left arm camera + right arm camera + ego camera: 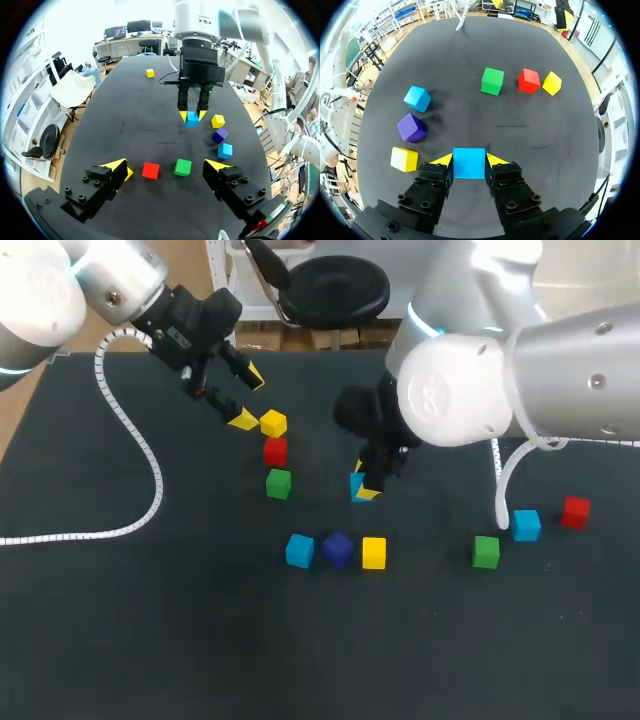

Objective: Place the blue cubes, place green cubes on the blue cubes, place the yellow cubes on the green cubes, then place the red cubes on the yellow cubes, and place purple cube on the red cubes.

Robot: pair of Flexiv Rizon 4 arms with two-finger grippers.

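My right gripper [362, 486] [469, 160] is shut on a blue cube [357, 485] [469, 163] near the table's middle, low over the black mat. In the left wrist view this gripper [192, 116] and its blue cube [192, 120] are straight ahead. My left gripper [250, 398] [167, 167] hangs open at the back left. Ahead of its fingers lie a red cube [275, 451] [150, 170] and a green cube [278, 483] [183, 167]. A yellow cube [273, 423] sits beside one of its tips.
A blue cube [299, 550], a purple cube [338, 548] and a yellow cube [374, 552] form a row nearer the front. At the right lie a green cube [486, 551], a blue cube [526, 525] and a red cube [575, 511]. A white cable [140, 455] trails across the left side.
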